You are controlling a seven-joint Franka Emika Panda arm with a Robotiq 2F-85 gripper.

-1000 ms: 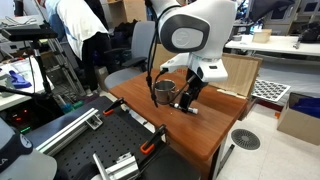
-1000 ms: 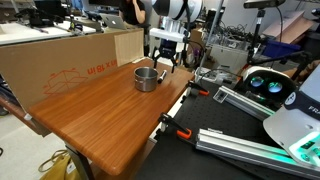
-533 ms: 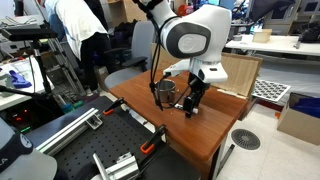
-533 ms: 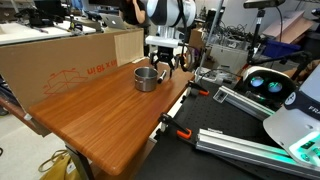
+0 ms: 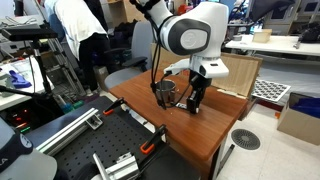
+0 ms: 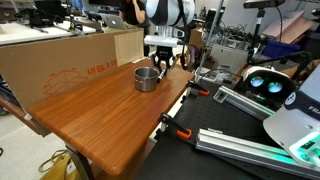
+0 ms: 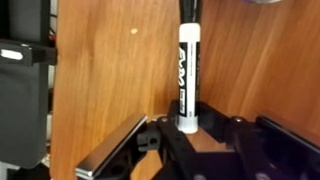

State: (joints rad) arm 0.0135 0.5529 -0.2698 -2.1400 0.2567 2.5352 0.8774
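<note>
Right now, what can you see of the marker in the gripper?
The marker is a slim white tube with black lettering along its barrel and a black end pointing away from the wrist camera. It looks like plastic. It appears to lie flat on the brown wooden table. Its white near end sits between the jaws of the gripper, which are closed on it from both sides. In both exterior views it is too small to make out.

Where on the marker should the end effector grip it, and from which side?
Grip the white barrel of the marker near its tail end, coming from straight above with the jaws across its width: it lies flat on the table, long and thin. The end effector is shut there.
</note>
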